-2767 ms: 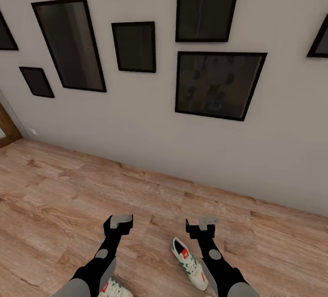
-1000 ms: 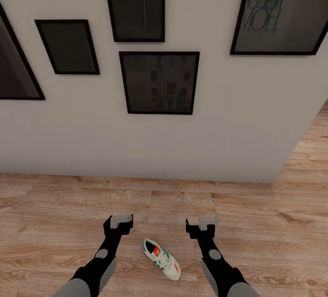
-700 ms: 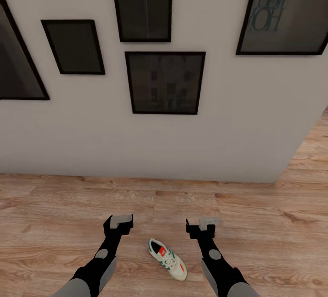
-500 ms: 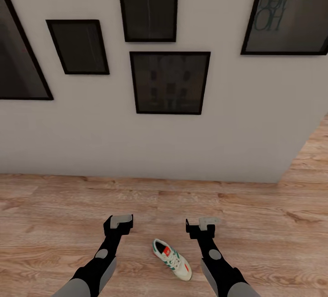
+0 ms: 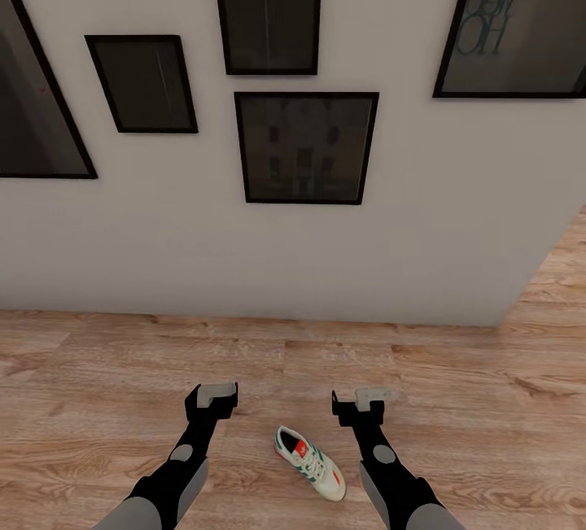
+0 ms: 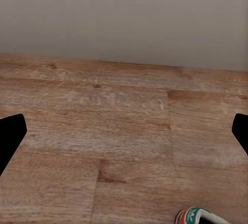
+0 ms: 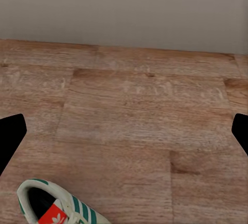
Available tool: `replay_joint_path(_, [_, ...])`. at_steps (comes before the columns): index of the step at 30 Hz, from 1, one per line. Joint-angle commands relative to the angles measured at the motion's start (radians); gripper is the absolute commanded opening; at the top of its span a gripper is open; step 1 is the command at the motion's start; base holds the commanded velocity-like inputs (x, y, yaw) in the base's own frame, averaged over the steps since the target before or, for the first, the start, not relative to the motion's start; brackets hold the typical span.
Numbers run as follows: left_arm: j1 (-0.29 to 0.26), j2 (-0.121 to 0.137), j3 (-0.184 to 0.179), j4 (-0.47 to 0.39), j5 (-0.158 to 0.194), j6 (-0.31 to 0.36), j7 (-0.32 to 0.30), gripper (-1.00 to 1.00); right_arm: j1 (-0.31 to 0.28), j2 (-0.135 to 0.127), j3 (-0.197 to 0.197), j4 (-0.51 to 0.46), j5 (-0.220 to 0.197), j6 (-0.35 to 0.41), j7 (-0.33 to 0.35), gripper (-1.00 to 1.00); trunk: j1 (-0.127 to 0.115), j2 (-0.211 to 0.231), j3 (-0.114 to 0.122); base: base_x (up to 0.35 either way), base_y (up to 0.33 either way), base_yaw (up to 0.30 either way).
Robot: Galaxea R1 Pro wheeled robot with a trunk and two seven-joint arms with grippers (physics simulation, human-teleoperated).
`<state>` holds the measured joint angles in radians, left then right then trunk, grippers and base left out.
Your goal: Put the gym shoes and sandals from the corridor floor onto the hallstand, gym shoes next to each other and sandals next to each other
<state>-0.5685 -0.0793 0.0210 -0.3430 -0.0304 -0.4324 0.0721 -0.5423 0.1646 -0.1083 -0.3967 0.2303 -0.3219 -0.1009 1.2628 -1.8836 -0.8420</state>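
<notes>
One gym shoe (image 5: 309, 462), white with green stripes and a red-orange tongue, lies on the corridor floor (image 5: 106, 367) between my two arms, nearer the right one. Its toe points toward me and to the right. My left gripper (image 5: 213, 394) hangs open above the planks, to the shoe's left. My right gripper (image 5: 364, 398) is open too, just right of the shoe and a little beyond it. The left wrist view catches the shoe's heel (image 6: 199, 217), and the right wrist view its heel and stripes (image 7: 57, 206). The sandals and the hallstand are out of view.
A grey wall (image 5: 244, 269) stands straight ahead, hung with several black-framed pictures (image 5: 307, 147). The wall ends at a corner (image 5: 498, 314) on the right, past which more plank floor (image 5: 561, 269) runs on.
The camera has turned, so wall and pictures have slid across the view. A second gym shoe seen at the bottom left 2.8 s ago has left the picture. Both arms hold the same pose.
</notes>
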Motion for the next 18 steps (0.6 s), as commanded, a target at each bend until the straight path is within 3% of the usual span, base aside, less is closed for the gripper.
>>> replay_joint_path(1, [-0.001, 0.0, 0.002, 0.001, -0.003, -0.003, 0.003, 1.0, -0.001, 0.001, -0.007, 0.001, 0.011, -0.003, -0.002, 1.0, 0.0, 0.0, -0.001, 0.0, 0.004, 0.0])
replay_joint_path(11, [-0.001, 0.0, 0.001, 0.001, -0.003, -0.003, 0.003, 1.0, -0.001, 0.001, -0.007, 0.001, 0.011, -0.003, -0.002, 1.0, 0.0, 0.0, -0.001, 0.0, 0.007, 0.0])
replay_joint_path(18, [-0.001, 0.001, 0.001, 0.001, -0.002, -0.003, 0.003, 1.0, -0.001, 0.001, -0.007, 0.001, 0.011, -0.003, -0.002, 1.0, 0.0, 0.0, -0.001, 0.0, 0.172, 0.0])
